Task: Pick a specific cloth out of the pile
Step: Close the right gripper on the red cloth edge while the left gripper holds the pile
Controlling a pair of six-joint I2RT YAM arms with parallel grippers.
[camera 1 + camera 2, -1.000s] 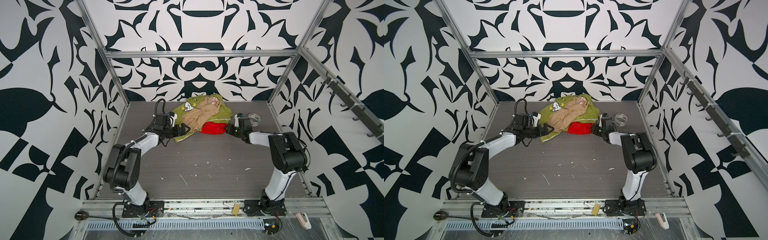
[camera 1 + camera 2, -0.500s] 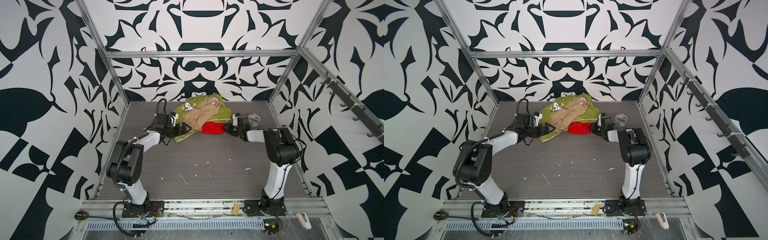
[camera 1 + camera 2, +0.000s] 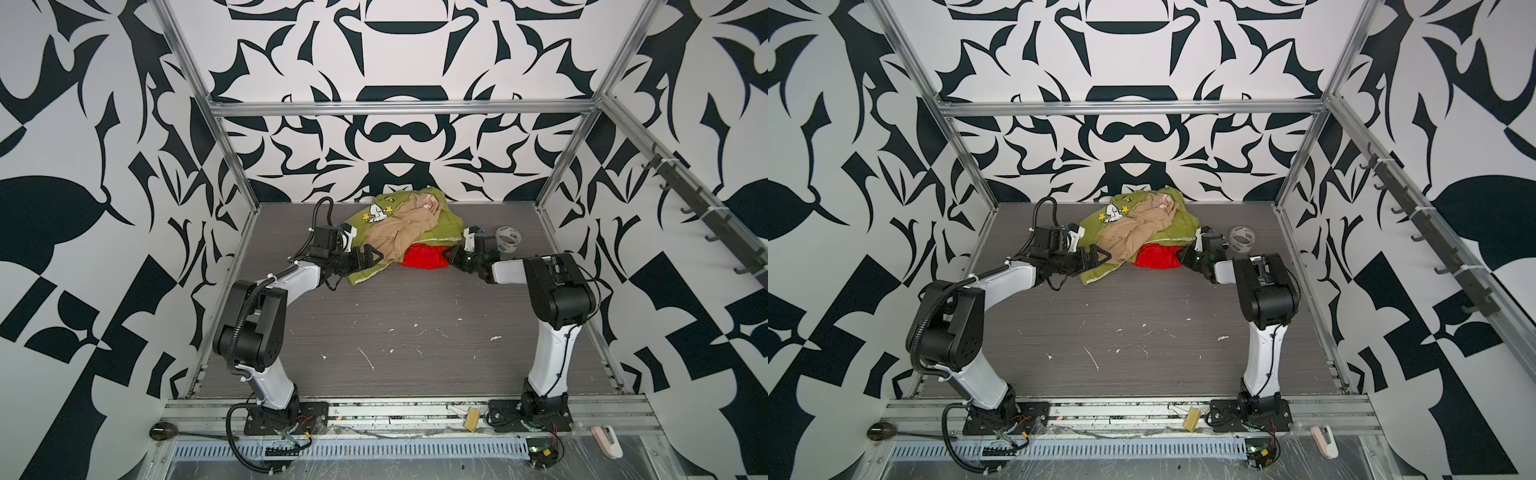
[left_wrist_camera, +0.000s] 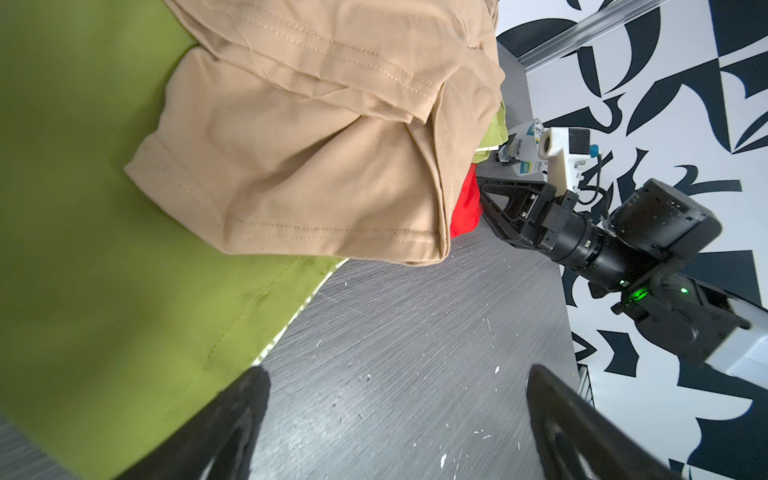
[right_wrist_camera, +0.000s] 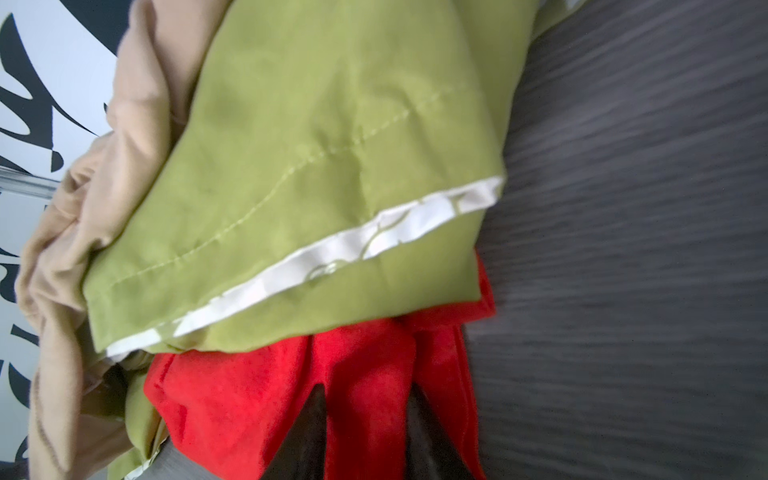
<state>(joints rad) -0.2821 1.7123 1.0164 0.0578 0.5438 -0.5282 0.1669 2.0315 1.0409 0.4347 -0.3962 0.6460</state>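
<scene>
Pile (image 3: 440, 226) of cloths at the middle of the far edge of the surface (image 3: 395, 316), red cloth (image 3: 422, 259) poking out on its near right side under the olive-green cloth (image 3: 449, 220), right hand (image 5: 365, 392) closing on a red fold, left hand (image 3: 372, 255) released at the pile's left side

You were in a lab robot cell: patterned walls (image 3: 399, 54), aluminium frame (image 3: 399, 109), left arm (image 3: 257, 316) and right arm (image 3: 555, 291) mounted by a grey desk (image 3: 415, 299).
</scene>
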